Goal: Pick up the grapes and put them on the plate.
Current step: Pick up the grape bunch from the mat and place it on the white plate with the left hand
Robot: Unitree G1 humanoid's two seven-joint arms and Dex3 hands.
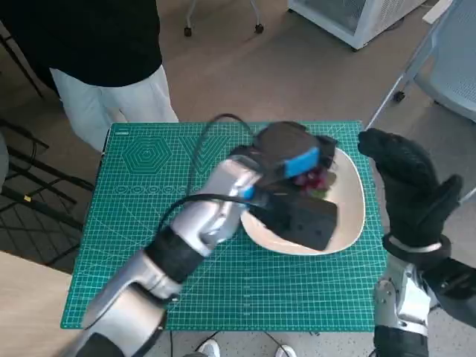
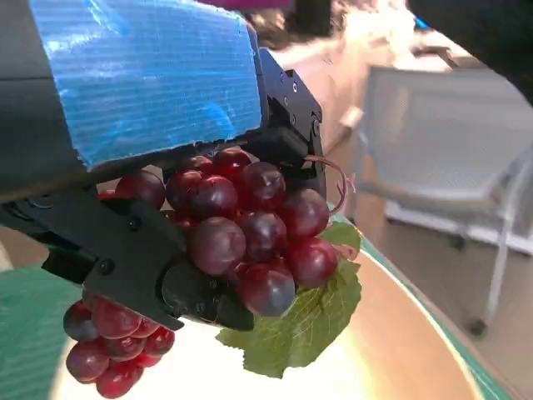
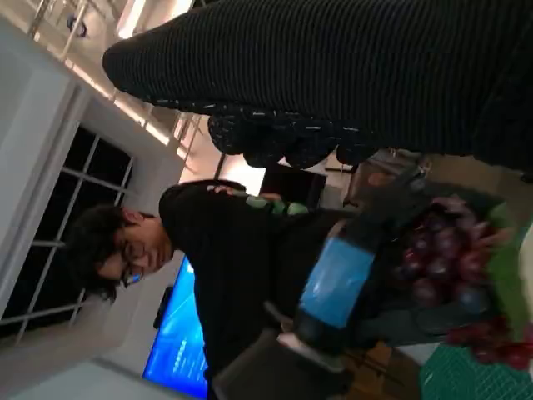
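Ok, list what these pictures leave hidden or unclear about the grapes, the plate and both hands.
- Grapes: head view, mostly covered by the left hand; whether they touch the plate cannot be told.
- Plate: head view, its left part hidden under the left hand and forearm.
- Left hand's fingers: left wrist view, partly cut off by the picture's edge.
- Right hand: right wrist view, only a dark band; its fingers barely show.

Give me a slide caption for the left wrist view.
Left hand holds the red grapes, leaf attached, just above the plate.
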